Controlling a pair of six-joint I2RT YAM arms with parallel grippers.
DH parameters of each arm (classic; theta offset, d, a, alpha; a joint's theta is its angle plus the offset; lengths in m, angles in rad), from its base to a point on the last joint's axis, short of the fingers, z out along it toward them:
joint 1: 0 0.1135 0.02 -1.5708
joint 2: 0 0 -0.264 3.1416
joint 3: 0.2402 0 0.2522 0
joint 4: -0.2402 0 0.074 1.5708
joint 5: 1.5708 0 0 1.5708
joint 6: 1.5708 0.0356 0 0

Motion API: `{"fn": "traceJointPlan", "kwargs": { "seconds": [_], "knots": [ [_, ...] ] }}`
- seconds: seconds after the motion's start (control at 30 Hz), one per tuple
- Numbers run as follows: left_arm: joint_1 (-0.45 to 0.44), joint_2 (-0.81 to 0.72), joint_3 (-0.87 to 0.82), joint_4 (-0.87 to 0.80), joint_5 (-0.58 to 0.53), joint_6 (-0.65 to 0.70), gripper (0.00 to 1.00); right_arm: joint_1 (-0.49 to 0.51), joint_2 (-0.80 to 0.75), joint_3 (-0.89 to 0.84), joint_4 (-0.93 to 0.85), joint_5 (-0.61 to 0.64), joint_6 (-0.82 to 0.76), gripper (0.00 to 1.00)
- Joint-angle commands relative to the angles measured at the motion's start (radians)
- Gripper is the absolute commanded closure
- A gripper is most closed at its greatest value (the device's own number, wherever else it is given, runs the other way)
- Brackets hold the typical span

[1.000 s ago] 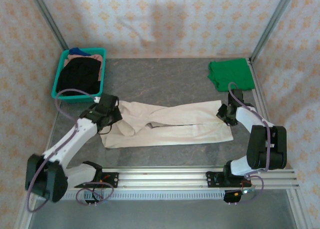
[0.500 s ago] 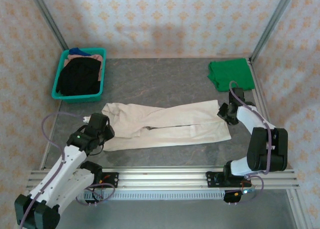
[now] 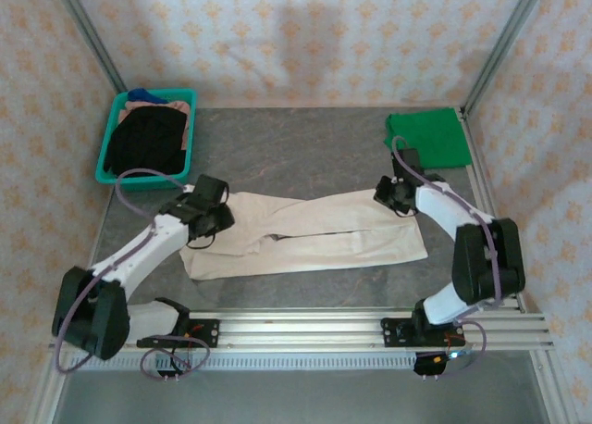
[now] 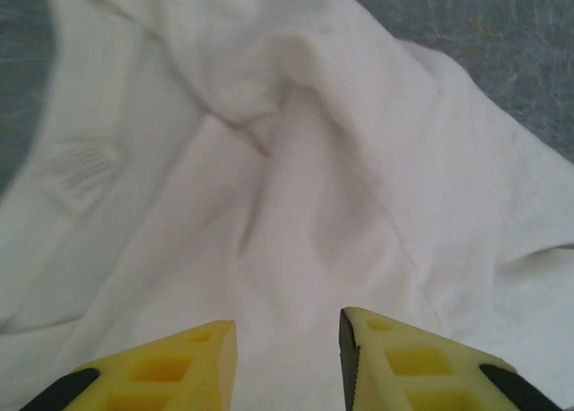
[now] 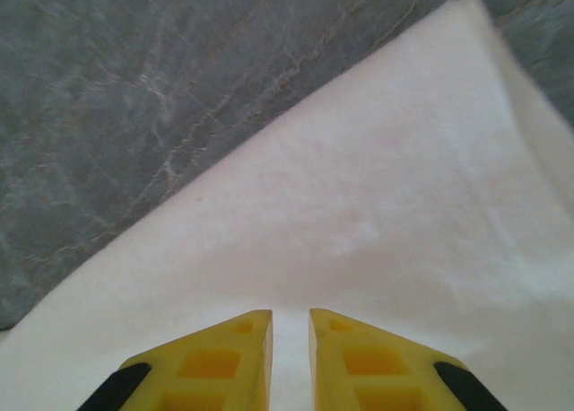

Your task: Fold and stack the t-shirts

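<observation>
The cream t-shirt (image 3: 314,234) lies across the middle of the table as a long, lengthwise-folded strip. My left gripper (image 3: 215,218) hangs over its rumpled left end. Its yellow jaws are open (image 4: 287,326), and the creased cloth (image 4: 296,160) shows below them. My right gripper (image 3: 388,194) is at the shirt's far right corner. Its jaws (image 5: 291,314) stand almost together, with cream cloth (image 5: 377,205) in the narrow slit between them. The green t-shirt (image 3: 427,137) lies folded at the back right corner, apart from both grippers.
A teal basket (image 3: 162,93) with dark clothes in it stands at the back left. An aluminium rail (image 3: 305,327) runs along the near edge. Patterned walls and metal frame posts close in the table on three sides.
My left arm pulled back toward the near left, then returned over the shirt's left end with its jaws now apart. My right gripper slid left along the shirt's far edge.
</observation>
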Motion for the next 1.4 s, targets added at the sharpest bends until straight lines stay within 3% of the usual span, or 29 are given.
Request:
{"fn": "traceJointPlan", "kwargs": {
  "seconds": [0.0,0.2,0.3,0.53,0.63,0.7,0.73,0.87,1.0,1.13,1.23,1.37],
  "knots": [
    [-0.044,0.010,-0.021,0.038,0.031,-0.002,0.68,-0.011,0.082,0.014,-0.014,0.055,0.034,0.84],
    [-0.129,-0.080,-0.217,-0.016,0.014,-0.111,0.95,-0.063,0.097,-0.044,-0.024,0.108,0.043,0.85],
    [-0.128,-0.165,-0.312,-0.038,-0.007,-0.150,0.99,-0.088,0.083,-0.049,-0.049,0.130,0.028,0.85],
    [-0.128,-0.245,-0.290,-0.142,-0.053,-0.148,0.97,-0.113,0.017,-0.032,-0.088,0.130,0.005,0.84],
    [-0.128,-0.247,-0.197,-0.175,-0.046,-0.127,0.88,-0.101,-0.028,-0.046,-0.046,0.078,0.022,0.83],
    [-0.127,-0.227,-0.130,-0.193,-0.075,-0.112,0.73,-0.076,-0.029,-0.045,-0.020,0.071,0.022,0.82],
    [-0.129,-0.215,-0.106,-0.189,-0.088,-0.104,0.72,-0.065,-0.017,-0.039,-0.014,0.074,0.023,0.82],
    [-0.109,-0.055,-0.036,-0.071,-0.147,-0.077,0.61,-0.043,0.091,0.005,-0.010,0.074,0.011,0.83],
    [-0.014,0.255,0.055,0.044,-0.050,-0.066,0.63,-0.043,0.138,0.012,-0.043,0.109,0.015,0.84],
    [-0.008,0.500,0.192,0.088,-0.032,-0.053,0.61,-0.042,0.109,-0.031,-0.102,0.157,0.047,0.80],
    [0.005,0.680,0.368,0.072,-0.015,-0.021,0.61,-0.027,0.073,-0.073,-0.155,0.195,0.085,0.80],
    [0.023,0.945,0.775,-0.061,-0.031,0.051,0.60,0.050,0.035,-0.117,-0.205,0.209,0.119,0.80]
  ]
}}
